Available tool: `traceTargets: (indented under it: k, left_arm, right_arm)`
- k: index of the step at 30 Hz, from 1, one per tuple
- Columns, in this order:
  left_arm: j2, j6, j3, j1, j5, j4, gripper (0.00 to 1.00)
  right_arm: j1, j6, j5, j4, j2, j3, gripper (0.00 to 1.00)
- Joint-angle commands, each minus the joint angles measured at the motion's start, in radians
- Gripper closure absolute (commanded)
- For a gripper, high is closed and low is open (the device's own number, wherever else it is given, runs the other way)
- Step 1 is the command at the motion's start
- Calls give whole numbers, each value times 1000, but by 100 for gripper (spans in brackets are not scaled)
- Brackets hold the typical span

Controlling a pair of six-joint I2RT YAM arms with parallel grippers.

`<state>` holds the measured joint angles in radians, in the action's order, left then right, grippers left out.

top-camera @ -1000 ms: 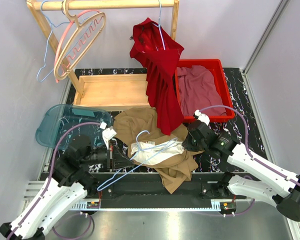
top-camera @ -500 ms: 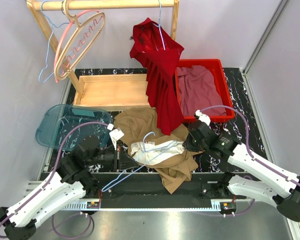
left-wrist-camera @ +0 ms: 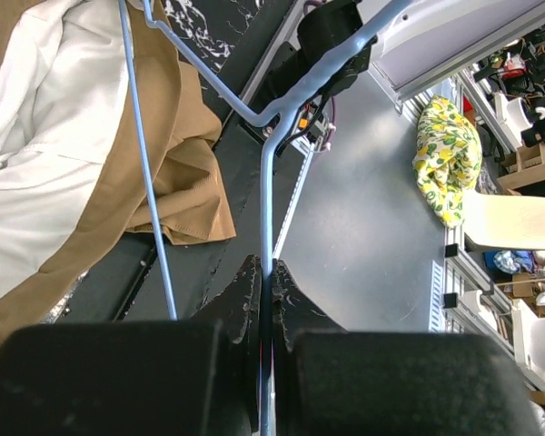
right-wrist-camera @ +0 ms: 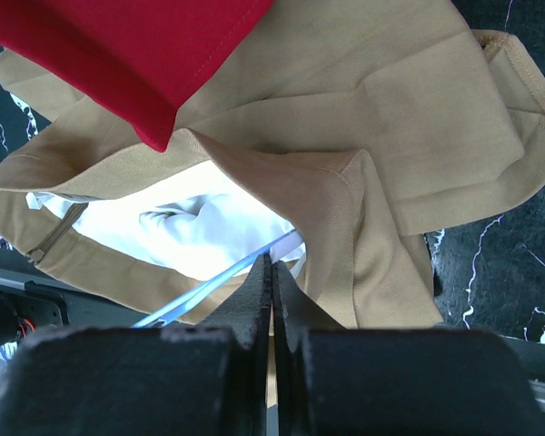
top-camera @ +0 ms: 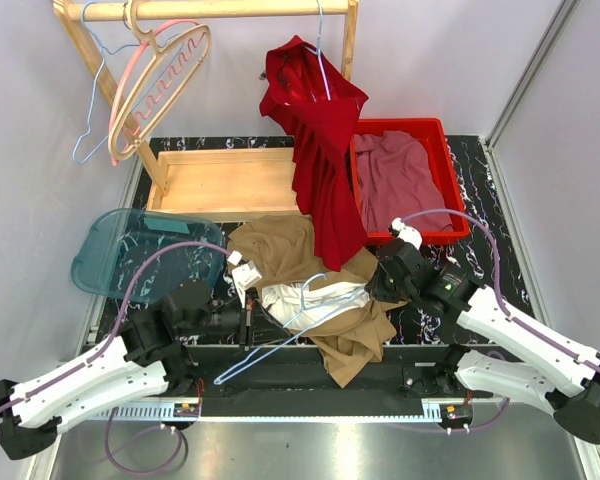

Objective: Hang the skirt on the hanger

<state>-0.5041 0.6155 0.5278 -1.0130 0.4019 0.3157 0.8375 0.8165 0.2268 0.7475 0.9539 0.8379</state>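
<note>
My left gripper (left-wrist-camera: 265,272), clamped on the blue hanger (left-wrist-camera: 264,200), had slid it further right into the tan skirt (top-camera: 280,245). Skirt lay bunched on the table (top-camera: 485,200) between my arms, right gripper (right-wrist-camera: 271,265) pinching its waistband.

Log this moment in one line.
left pincer: shut on blue hanger | right pincer: shut, tips at tan skirt | skirt: not yet hung

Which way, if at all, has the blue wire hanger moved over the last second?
Yes. The blue wire hanger, clamped in the left end effector, has shifted right across the tan skirt, toward the red bin.
</note>
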Motion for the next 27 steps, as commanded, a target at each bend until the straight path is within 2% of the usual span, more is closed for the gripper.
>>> traceTargets:
  k: [1,11,27]
  left_arm:
    - [-4,-26,0,-29,-49,-130,100]
    - [-14,-40,-29,-107,-25,-152,100]
    - [35,-43,-48,-114,-21,-165,100]
  right_arm:
    - [-5,4,28,1,-20,43,100]
    - [-6,18,66,26,-30,49,100]
    - [-11,27,80,36,-44,33,100]
